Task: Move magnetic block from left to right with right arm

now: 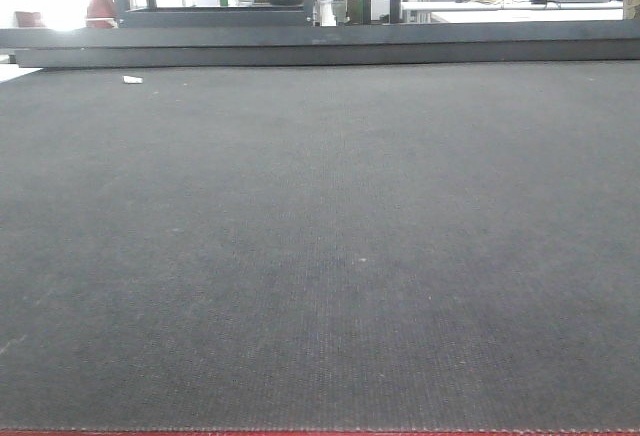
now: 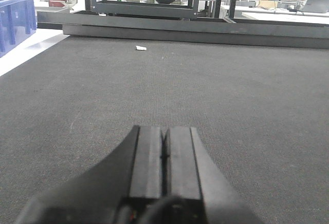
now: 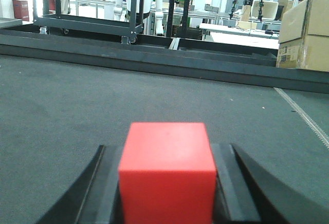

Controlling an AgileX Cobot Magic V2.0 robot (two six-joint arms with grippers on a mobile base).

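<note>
Sitting at 6 o'clock in the right wrist view: magnetic block, pinched by the right hand across two opposite flat faces. Looks rigid, light, smooth matte, so probably slippery-ish; best squeezed mid-face. Left hand clenched on nothing over the table.

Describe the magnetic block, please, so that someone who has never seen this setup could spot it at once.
Start from the wide dark-grey woven mat, then find the right arm's black gripper in the right wrist view. Between its two fingers sits a small bright-red matte cube: plain, unmarked and sharp-edged, the only vivid colour against black fingers and grey mat.
</note>
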